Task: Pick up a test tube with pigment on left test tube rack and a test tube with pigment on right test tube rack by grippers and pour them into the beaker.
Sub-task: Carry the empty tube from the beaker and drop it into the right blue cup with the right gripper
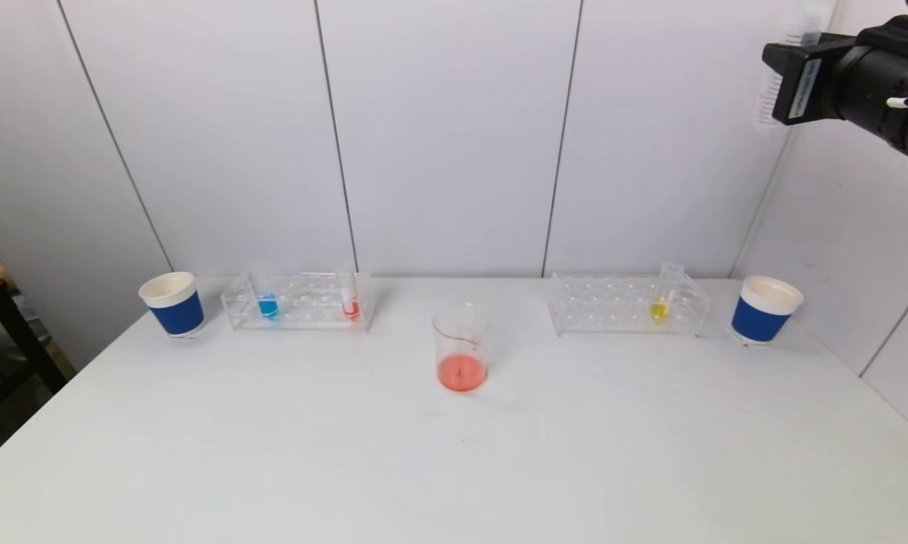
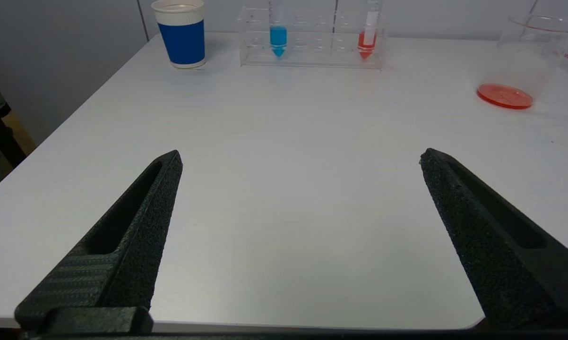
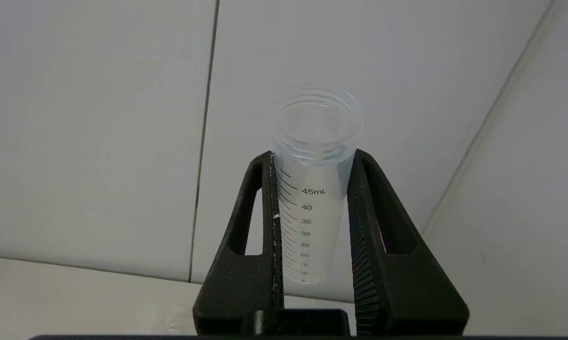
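The glass beaker (image 1: 461,347) stands mid-table with red liquid at its bottom. Behind it to the left, the left test tube rack (image 1: 299,301) holds a blue-pigment tube (image 1: 267,304) and a red-pigment tube (image 1: 350,306). The right test tube rack (image 1: 626,306) holds a yellow-pigment tube (image 1: 659,304). My right gripper (image 3: 312,157) is raised high at the upper right (image 1: 792,75), shut on a clear graduated test tube (image 3: 314,212) that looks empty. My left gripper (image 2: 301,157) hangs open over the table's near left edge, nothing between its fingers, far from the blue tube (image 2: 278,36) and the red tube (image 2: 366,43).
A blue paper cup (image 1: 173,304) stands left of the left rack and another blue paper cup (image 1: 764,308) right of the right rack. White wall panels close the back and right side. The table (image 1: 454,468) drops off at its left edge.
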`<state>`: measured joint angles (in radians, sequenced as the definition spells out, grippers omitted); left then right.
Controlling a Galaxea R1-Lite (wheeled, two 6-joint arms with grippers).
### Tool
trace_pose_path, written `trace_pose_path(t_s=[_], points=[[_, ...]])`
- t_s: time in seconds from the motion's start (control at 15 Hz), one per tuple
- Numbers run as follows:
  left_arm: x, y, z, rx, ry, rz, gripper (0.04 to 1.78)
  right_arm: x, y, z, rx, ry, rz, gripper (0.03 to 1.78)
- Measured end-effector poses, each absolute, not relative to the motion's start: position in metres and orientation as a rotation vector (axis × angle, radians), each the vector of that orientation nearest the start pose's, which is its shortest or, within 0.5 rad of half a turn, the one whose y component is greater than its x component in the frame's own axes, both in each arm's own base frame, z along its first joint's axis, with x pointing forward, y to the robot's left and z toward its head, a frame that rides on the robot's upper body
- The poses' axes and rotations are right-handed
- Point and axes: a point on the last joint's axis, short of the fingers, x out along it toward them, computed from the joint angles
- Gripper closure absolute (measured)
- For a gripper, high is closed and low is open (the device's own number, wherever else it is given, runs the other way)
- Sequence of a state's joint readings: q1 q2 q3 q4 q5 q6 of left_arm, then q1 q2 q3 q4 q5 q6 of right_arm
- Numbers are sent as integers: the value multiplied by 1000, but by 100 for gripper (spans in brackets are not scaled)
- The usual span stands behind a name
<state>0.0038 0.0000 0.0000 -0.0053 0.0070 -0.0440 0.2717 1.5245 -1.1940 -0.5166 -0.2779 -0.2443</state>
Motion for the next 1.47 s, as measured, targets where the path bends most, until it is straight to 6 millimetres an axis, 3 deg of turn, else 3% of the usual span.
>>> trace_pose_path(t_s=[0.53, 1.47], points=[[-23, 0, 76, -44, -6, 11, 6, 245, 34, 319, -34, -71, -115, 135], [-23, 0, 76, -44, -6, 11, 6, 249, 0, 326, -3, -103, -202, 135]])
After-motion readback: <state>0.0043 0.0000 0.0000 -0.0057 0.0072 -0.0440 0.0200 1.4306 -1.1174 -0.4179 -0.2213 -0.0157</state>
